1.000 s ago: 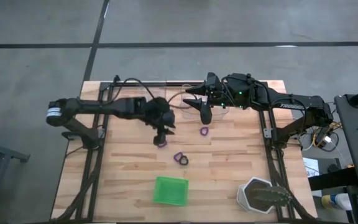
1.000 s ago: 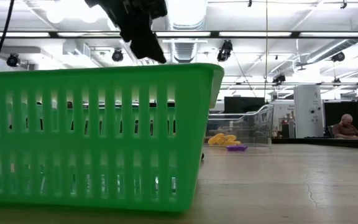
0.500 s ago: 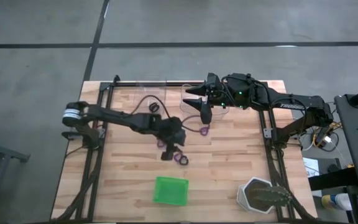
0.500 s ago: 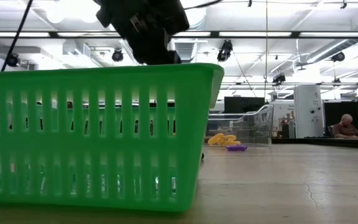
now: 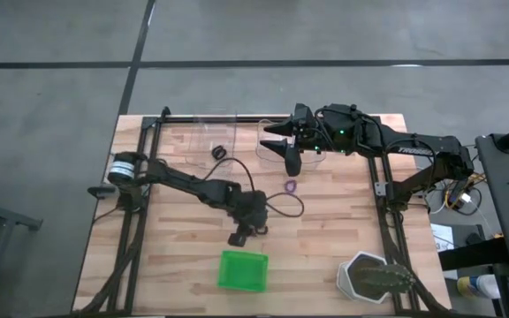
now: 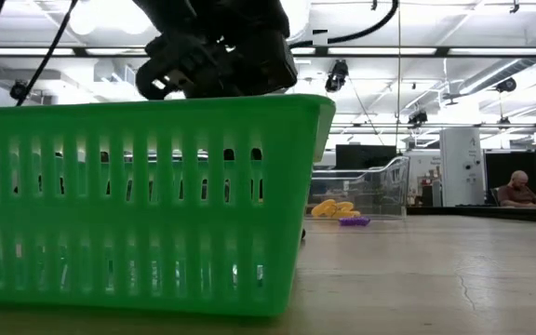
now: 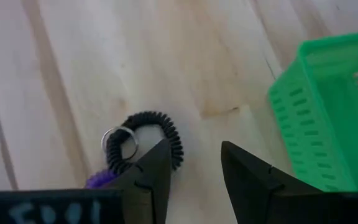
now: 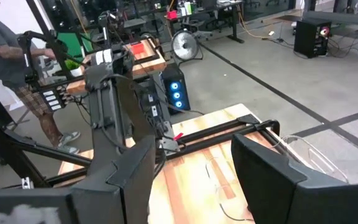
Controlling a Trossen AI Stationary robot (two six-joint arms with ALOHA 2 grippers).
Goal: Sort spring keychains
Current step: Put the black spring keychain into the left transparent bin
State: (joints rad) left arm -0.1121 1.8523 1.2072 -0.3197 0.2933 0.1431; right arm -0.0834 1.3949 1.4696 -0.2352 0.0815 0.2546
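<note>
High view first: the sorting looks well underway but not finished, going by how things lie. A purple keychain (image 5: pixel 290 186) sits alone on the wooden table (image 5: pixel 175 256), just short of the clear plastic trays (image 5: pixel 281 146) at the table's 12 o'clock edge. A small black keychain (image 5: pixel 219 153) lies in one of those trays, towards 11 o'clock. From table height a few yellow-orange keychains (image 6: pixel 333 208) rest inside a clear tray, with the purple one just in front of it. So some orange pieces and a black one seem sorted, while another black one and the purple ones are not yet dealt with. I can't see into the green tray (image 5: pixel 242 270) at 6 o'clock well enough to say what it holds.

The left arm reaches far across to the table's middle, its left gripper (image 5: pixel 241 231) pointing down just on the 12 o'clock side of the green tray. Its wrist camera shows the fingers apart, holding nothing, with a black coiled keychain (image 7: pixel 146 140) on its metal ring lying against one fingertip and a bit of purple tucked beside it.

The right gripper (image 5: pixel 292 161) hangs over the clear trays at 12 o'clock, waiting, fingers half open and empty.
</note>
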